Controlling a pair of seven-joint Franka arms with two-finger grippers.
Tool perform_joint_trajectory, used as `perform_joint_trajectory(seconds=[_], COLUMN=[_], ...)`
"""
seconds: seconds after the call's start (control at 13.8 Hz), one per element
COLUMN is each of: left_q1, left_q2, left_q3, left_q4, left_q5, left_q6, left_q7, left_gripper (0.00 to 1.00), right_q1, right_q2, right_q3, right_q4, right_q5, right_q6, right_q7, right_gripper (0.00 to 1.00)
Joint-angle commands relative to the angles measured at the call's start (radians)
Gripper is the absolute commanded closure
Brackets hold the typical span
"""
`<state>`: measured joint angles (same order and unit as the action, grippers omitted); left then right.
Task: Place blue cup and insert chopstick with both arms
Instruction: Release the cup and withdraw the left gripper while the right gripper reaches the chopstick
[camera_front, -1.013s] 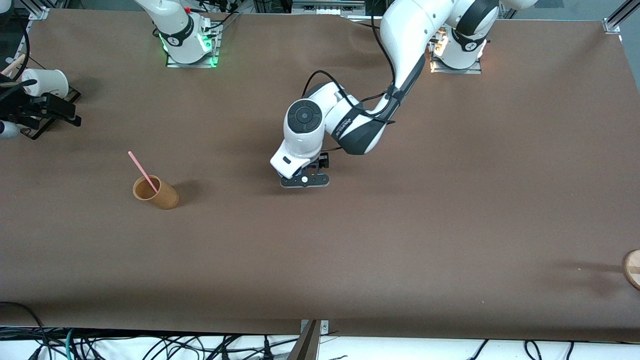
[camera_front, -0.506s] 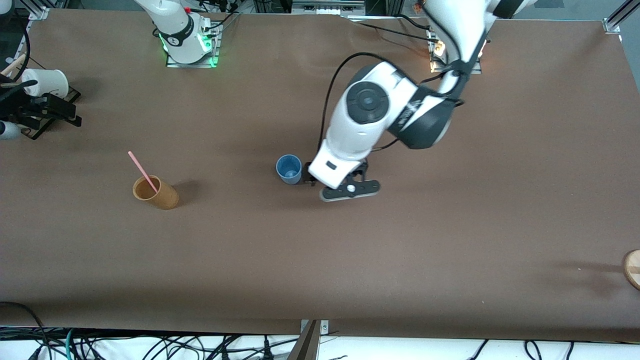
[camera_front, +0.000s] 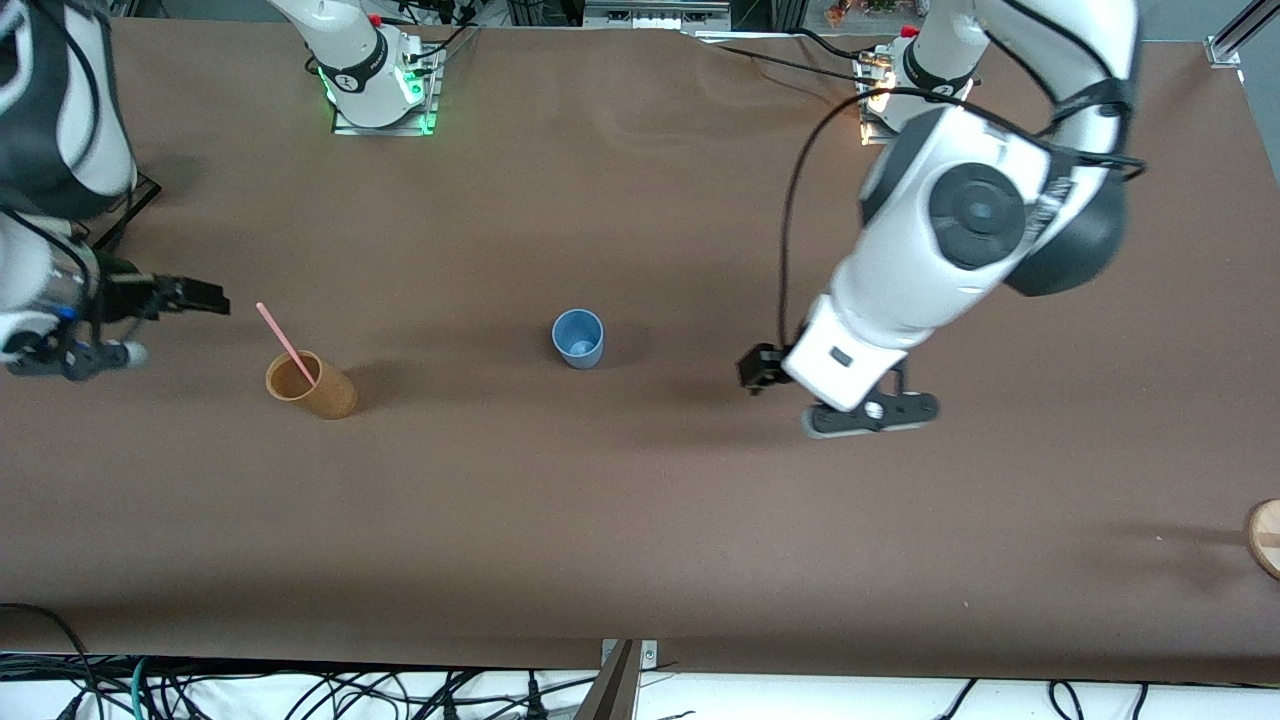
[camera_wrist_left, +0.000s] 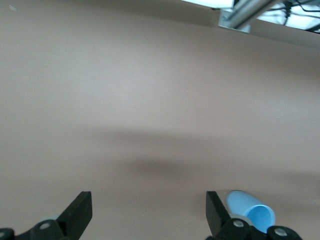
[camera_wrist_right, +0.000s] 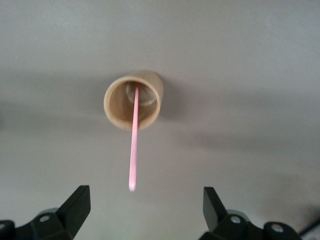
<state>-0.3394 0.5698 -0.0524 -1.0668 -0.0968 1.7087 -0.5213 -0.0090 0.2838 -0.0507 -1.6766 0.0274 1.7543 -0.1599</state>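
The blue cup (camera_front: 578, 338) stands upright and alone in the middle of the table; it also shows in the left wrist view (camera_wrist_left: 252, 212) beside one fingertip. The pink chopstick (camera_front: 285, 343) leans in a tan-orange cup (camera_front: 312, 386) toward the right arm's end, its free end sticking up. My left gripper (camera_front: 762, 375) is open and empty, over bare table between the blue cup and the left arm's end (camera_wrist_left: 149, 212). My right gripper (camera_front: 203, 298) is open and empty beside the tan-orange cup. In the right wrist view the chopstick (camera_wrist_right: 133, 145) points at the open gap of that gripper (camera_wrist_right: 145, 210).
A round wooden thing (camera_front: 1266, 537) lies at the table's edge at the left arm's end. A black stand (camera_front: 135, 200) at the right arm's end is mostly hidden by the right arm. Cables hang below the table's near edge.
The left gripper let go of the blue cup, left it standing, and drew away toward the left arm's end. The right arm came in from its end of the table toward the tan-orange cup.
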Motion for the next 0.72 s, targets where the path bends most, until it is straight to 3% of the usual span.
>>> perform_joint_trajectory(seconds=[0.0,0.22,0.36,0.65], left_q1=[0.121,0.241,0.305,0.408], left_q2=[-0.128,-0.172,-0.218,-0.329], left_q3=[-0.027,-0.027,-0.027,-0.020], left_q4=[-0.122,-0.133,-0.171,-0.288], left_q5=[-0.032,-0.031,-0.024,-0.018], left_q6=[-0.056,-0.127,-0.138,-0.152], left_q7=[0.143,0.338,0.404,0.492], left_gripper=[0.00,0.00,0.00,0.00], right_q1=[0.037,0.052,0.052,0.052], right_q2=[0.066,0.068,0.061,0.052], right_q3=[0.005,0.005,0.003,0.003], right_q4=[-0.014,-0.138,-0.193,-0.193], right_q5=[-0.001,-0.014,-0.015,-0.015], right_q6=[0.075,0.195,0.243,0.205], right_q7=[-0.004,-0.061,-0.064,-0.063], right_gripper=[0.04,0.05,0.20,0.34])
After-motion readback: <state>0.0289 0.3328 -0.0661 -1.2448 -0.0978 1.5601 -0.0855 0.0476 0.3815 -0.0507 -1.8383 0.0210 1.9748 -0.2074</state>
